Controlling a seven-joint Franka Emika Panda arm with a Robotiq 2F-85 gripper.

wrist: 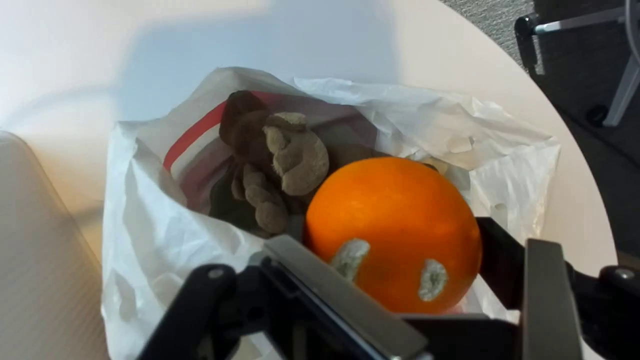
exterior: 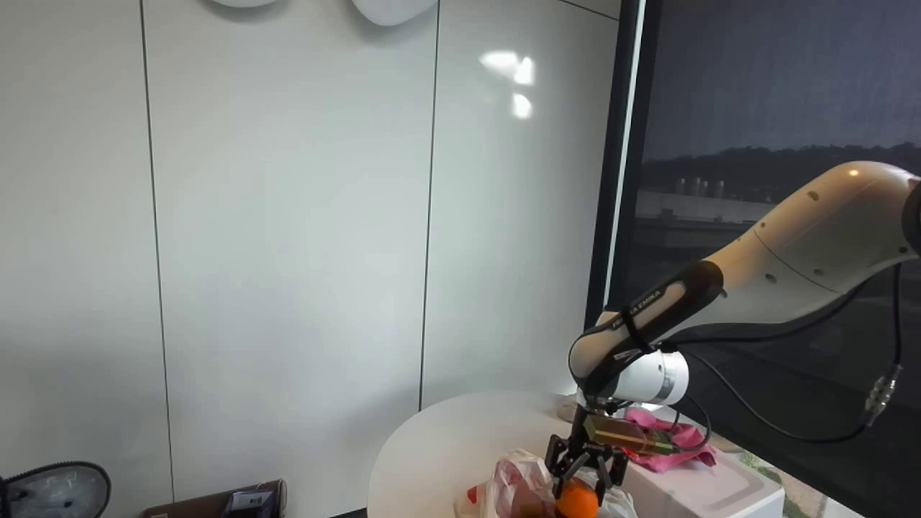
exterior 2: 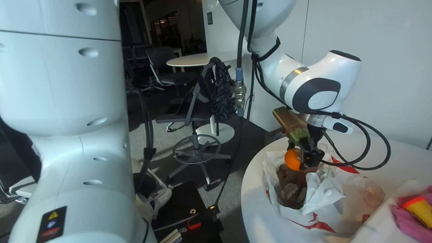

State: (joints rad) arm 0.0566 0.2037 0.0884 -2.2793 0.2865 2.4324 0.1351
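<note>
Dark fingers (wrist: 345,299) of the pincer (wrist: 415,260), each edged with a grey slab, occupy the foreground of the wrist view and flank an orange ball (wrist: 395,215). The pincer is judged to be gripping the ball: its fingers stand well apart, one to either side, and no support shows under the ball; contact at the picture's left is hidden by the finger itself. Relative to the pincer, the ball lies at the fingertips and projects beyond them, over the mouth of a white plastic bag (wrist: 145,210) with red bands. Nearly round, it presents no clear long axis; two pale patches mark its visible face. One arm (exterior: 813,237) alone carries the pincer.

Container: the bag stands gaping on a pale, round-edged surface (exterior 2: 256,199). Inside lies a brown, lumpy thing (wrist: 300,160), possibly a plush toy; further contents are masked by the ball. Whether the ball's underside dips below the rim cannot be told.

Beside the bag, a white box (exterior: 705,482) bears a pink cloth (exterior 2: 403,222), on which rests a yellow piece (exterior 2: 418,211) with a red-orange end.
</note>
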